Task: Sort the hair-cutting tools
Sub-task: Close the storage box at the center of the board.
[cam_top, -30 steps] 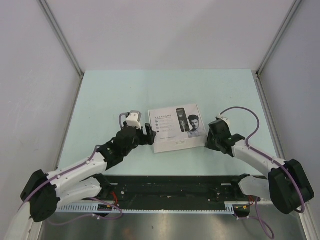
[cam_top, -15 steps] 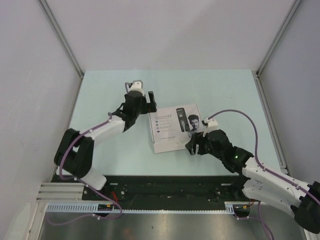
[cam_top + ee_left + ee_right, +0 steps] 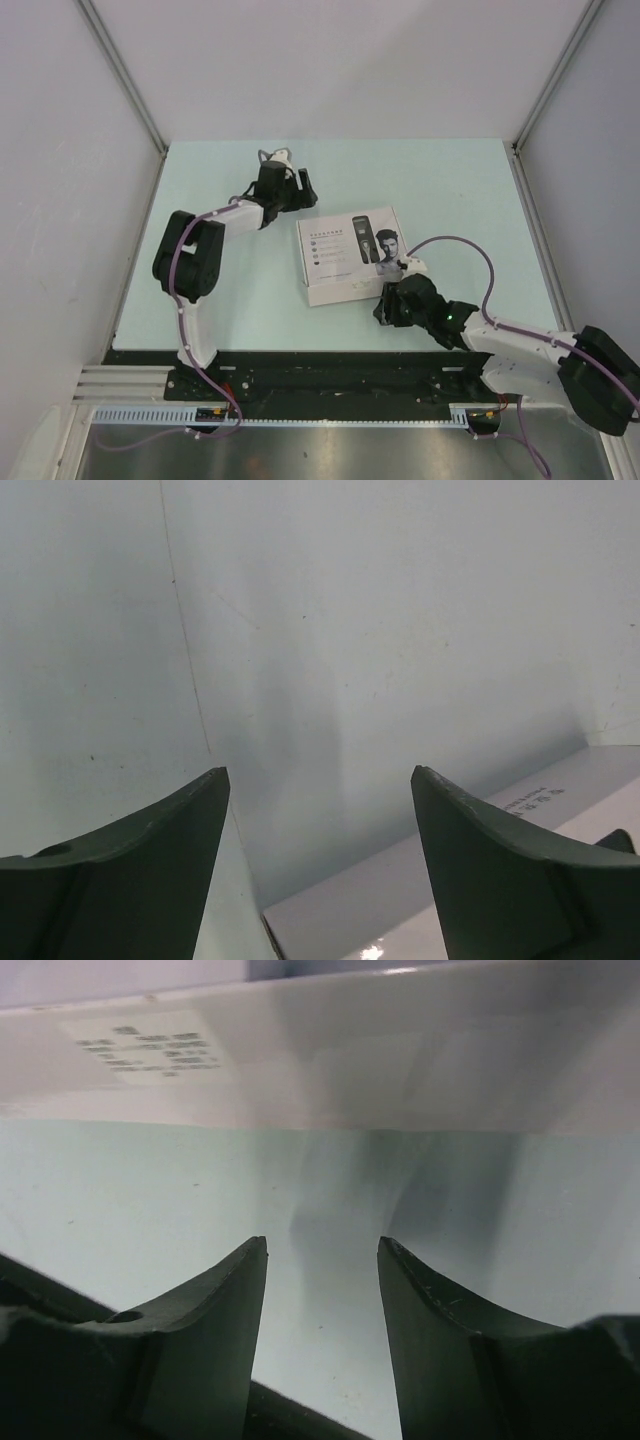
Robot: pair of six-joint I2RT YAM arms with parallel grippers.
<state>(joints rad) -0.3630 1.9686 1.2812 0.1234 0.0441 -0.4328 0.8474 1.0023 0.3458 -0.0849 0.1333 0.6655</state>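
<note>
Starting at the near edge: black base rail (image 3: 340, 372) runs across under both arms. Right gripper (image 3: 384, 303) sits low over the table (image 3: 220, 290), just off the near right corner of the box (image 3: 340, 262). Its jaws are partly apart, nothing between them. Its wrist view shows bare table, then the box's white side wall straight ahead, with a small printed label at upper left. Right arm's purple cable (image 3: 478, 252) arcs up just beside the box's right edge. Box is flat, white, mid-table, slightly skewed, printed lid shut. Tools: can't tell where from these views. Left gripper (image 3: 303, 190) is past the box's far left corner, near but apart, jaws wide, holding nothing. Open table left, right and behind the box, up to the back wall (image 3: 340, 70). Side walls bound both flanks.
</note>
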